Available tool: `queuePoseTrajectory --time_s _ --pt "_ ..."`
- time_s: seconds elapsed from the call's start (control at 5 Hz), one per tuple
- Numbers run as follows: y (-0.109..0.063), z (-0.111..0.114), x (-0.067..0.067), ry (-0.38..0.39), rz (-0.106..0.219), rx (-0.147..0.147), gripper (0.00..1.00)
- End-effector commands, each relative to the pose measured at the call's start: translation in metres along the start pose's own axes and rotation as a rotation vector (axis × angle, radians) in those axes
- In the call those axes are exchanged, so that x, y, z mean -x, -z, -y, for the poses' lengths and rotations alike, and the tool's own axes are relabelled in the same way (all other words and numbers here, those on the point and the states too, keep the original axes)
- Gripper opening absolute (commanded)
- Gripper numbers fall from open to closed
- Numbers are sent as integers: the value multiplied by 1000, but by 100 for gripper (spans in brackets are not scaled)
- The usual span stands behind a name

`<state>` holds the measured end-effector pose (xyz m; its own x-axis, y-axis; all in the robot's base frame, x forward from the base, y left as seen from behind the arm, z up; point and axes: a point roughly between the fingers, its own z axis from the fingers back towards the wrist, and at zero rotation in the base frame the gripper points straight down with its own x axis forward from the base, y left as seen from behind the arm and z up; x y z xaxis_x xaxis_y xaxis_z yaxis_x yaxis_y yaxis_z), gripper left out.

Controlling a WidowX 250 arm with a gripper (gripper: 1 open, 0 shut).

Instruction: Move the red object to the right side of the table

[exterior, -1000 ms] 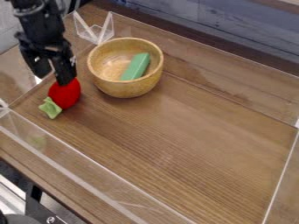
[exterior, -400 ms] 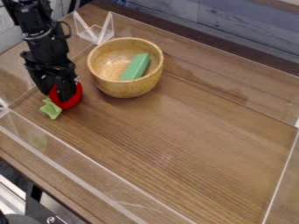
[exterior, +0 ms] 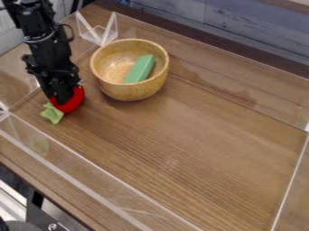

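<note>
Pincer (exterior: 61, 90) points straight down at the far left of the counter (exterior: 205, 135), its black fingers (exterior: 52, 87) narrowed around the top of the red object (exterior: 70, 99). Fingers sit against the red body on either side; the grip reads as pinching the fruit, though the exact contact at the tips is hard to make out at this resolution. The red object rests on the counter surface, at the left end near the clear wall (exterior: 24, 135), just left of the wooden bowl (exterior: 130, 69) and apart from it.

Hidden or unclear: upper half of the red object is covered by the pincer; only its lower right curve and the light green leafy piece (exterior: 52, 113), poking out to the lower left, show. The arm above the pincer is cut off by the top edge of the view. Near-side wall is transparent and shows mostly as bright edges. Bottom left corner holds dark hardware too cropped to identify.

Materials and shapes: the counter is brown wood-grain, flat and matte, with long streaks running diagonally. The bowl is tan wood, round, thick-rimmed, with a paler interior. A green block (exterior: 143, 67), oblong, lies tilted against the bowl's inner wall. The red object is smooth, rounded and matte.
</note>
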<state>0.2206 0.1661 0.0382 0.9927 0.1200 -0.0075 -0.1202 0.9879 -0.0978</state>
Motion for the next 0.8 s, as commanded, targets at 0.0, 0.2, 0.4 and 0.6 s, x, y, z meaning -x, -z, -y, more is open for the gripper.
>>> queuePoseTrajectory --time_s 0.0,0.2,0.4,0.6 --pt "-29 3 -10 6 64 -31 0" --pt "-40 7 -12 1 77 -27 0" --pt "-53 15 -15 4 96 -16 0" --pt "-75 31 -21 12 130 5 0"
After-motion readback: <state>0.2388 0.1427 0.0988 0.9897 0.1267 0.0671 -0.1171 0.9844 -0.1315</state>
